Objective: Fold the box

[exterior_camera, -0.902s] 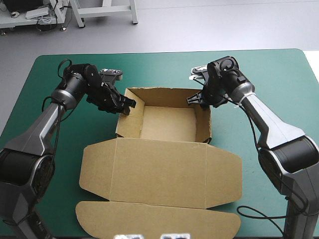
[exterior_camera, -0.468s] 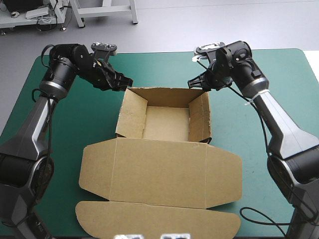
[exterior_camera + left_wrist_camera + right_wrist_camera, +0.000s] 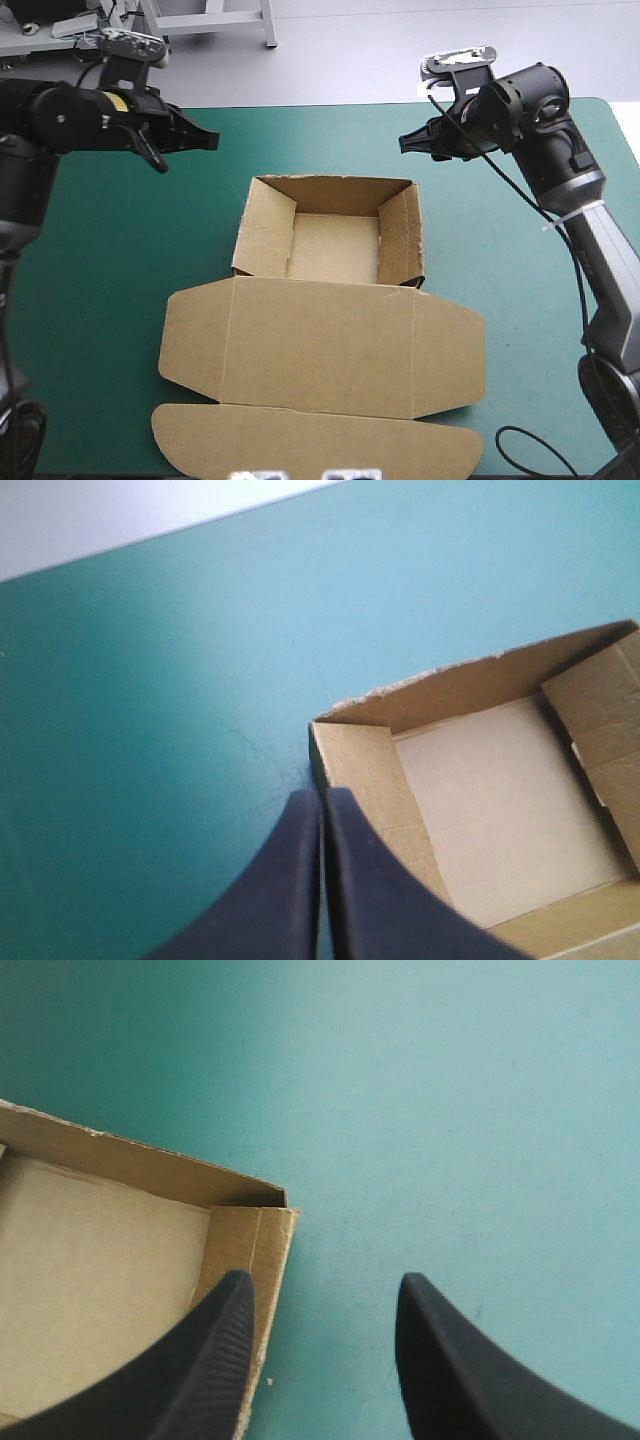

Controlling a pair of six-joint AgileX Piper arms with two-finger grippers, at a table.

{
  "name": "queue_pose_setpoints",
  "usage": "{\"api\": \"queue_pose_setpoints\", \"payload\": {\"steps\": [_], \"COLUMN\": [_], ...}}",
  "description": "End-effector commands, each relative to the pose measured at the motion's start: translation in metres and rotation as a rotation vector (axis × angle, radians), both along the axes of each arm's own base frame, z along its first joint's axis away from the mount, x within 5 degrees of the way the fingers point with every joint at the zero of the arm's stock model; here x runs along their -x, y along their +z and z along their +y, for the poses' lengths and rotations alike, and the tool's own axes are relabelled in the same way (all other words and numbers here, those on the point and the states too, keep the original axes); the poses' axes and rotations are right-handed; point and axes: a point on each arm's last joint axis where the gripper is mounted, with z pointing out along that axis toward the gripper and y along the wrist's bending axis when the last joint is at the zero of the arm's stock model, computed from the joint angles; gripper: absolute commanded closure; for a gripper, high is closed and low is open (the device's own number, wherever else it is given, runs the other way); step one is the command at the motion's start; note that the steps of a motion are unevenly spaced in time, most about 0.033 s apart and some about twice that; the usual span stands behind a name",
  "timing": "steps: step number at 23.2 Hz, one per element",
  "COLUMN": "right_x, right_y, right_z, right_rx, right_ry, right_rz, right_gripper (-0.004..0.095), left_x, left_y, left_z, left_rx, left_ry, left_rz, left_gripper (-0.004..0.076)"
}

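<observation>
The box (image 3: 322, 300) stands as a tray, lid (image 3: 318, 345) flat.

Box (image 3: 320, 335) at table (image 3: 110, 270) ctr

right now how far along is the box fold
Done: the box stands as an open tray, all four walls raised and tucked. In hand: nothing; the left gripper, shut, and the right gripper, open, hover clear of it out past its far corners. Left: the lid and its rounded front flap lie flat on the teal-green cover, so any lid folding is not yet done.
</observation>
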Motion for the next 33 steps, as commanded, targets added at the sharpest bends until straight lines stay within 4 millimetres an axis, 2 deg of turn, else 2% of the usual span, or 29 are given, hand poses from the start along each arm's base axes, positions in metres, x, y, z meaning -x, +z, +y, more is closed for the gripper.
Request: {"api": "queue_pose_setpoints", "payload": {"steps": [1,4,7,8,12,13,14,16,22,25,27,28,29,33], "right_x": [0.016,0.011,0.004,-0.001,-0.007,-0.009,-0.01,-0.016,-0.03,-0.033,-0.036,-0.036,-0.036,-0.035], "right_y": [0.024,0.012,-0.006,-0.022,-0.055,-0.07,-0.077,-0.099,-0.144,-0.165,-0.177,-0.179,-0.179,-0.178], "right_z": [-0.006,-0.001,0.002,0.003,0.003,0.004,0.006,0.014,0.029,0.033,0.034,0.035,0.035,0.035], "right_rx": [-0.063,-0.079,-0.058,-0.038,-0.006,0.004,-0.005,-0.039,-0.084,-0.078,-0.06,-0.056,-0.052,-0.046], "right_ry": [-0.012,-0.004,-0.006,-0.013,-0.03,-0.023,-0.018,0.001,0.028,0.04,0.046,0.049,0.059,0.079], "right_rz": [-0.059,-0.012,0.042,0.093,0.195,0.24,0.256,0.306,0.456,0.548,0.592,0.598,0.597,0.597], "right_gripper": [0.049,0.049,0.0489,0.0489,0.0489,0.0489,0.0489,0.049,0.0492,0.0617,0.0773,0.0884,0.0923,0.0926], "left_x": [0.06,0.092,0.12,0.136,0.168,0.179,0.184,0.197,0.207,0.209,0.209,0.21,0.211,0.212], "left_y": [0.043,0.059,0.065,0.064,0.051,0.042,0.036,0.009,-0.057,-0.087,-0.103,-0.111,-0.117,-0.133], "left_z": [0.015,0.023,0.03,0.034,0.043,0.047,0.049,0.057,0.062,0.063,0.064,0.065,0.066,0.066], "left_rx": [0.038,0.055,0.059,0.047,0.026,0.016,0.009,-0.036,-0.07,-0.083,-0.094,-0.105,-0.108,-0.121], "left_ry": [-0.009,-0.012,-0.017,-0.027,-0.036,-0.027,-0.019,0.016,0.037,0.04,0.048,0.052,0.051,0.048], "left_rz": [-0.135,-0.205,-0.25,-0.267,-0.268,-0.263,-0.265,-0.251,-0.126,-0.075,-0.074,-0.068,-0.058,-0.012], "left_gripper": [0.0733,0.0733,0.0733,0.0733,0.0733,0.0733,0.0733,0.0733,0.0733,0.0733,0.0733,0.0733,0.0733,0.0733]}}
